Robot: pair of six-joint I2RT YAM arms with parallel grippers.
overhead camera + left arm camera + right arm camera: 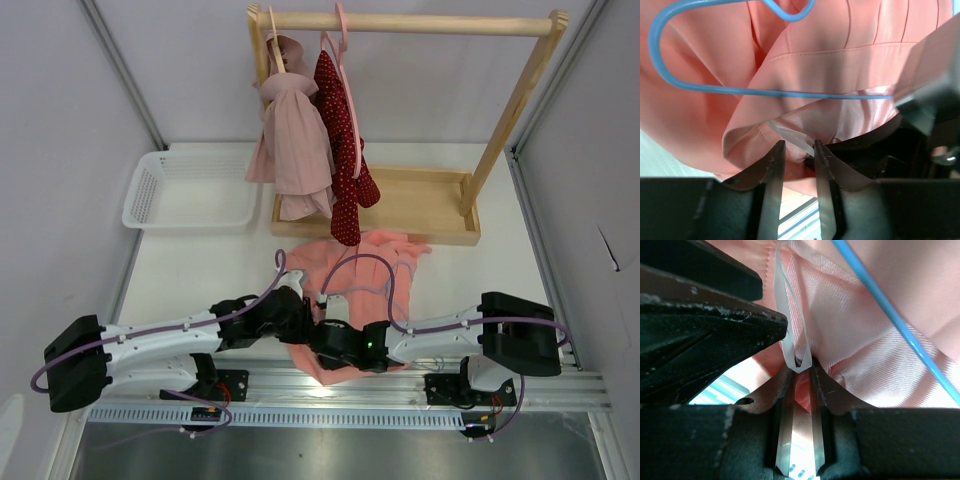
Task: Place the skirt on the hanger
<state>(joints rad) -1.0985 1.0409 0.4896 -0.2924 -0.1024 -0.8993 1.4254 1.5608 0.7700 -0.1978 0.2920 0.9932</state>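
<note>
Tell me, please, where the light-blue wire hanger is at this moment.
In the left wrist view the hanger lies over the skirt, just above the left gripper; the right wrist view shows its wire crossing the upper right.

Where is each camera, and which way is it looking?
Top: above, behind the arms, looking down at table and rack; both arms show.
Left wrist: on left arm, facing skirt and blue hanger; own jaws show.
Right wrist: on right arm, facing skirt's white loop; own jaws show.
Wrist views share skirt and hanger.
</note>
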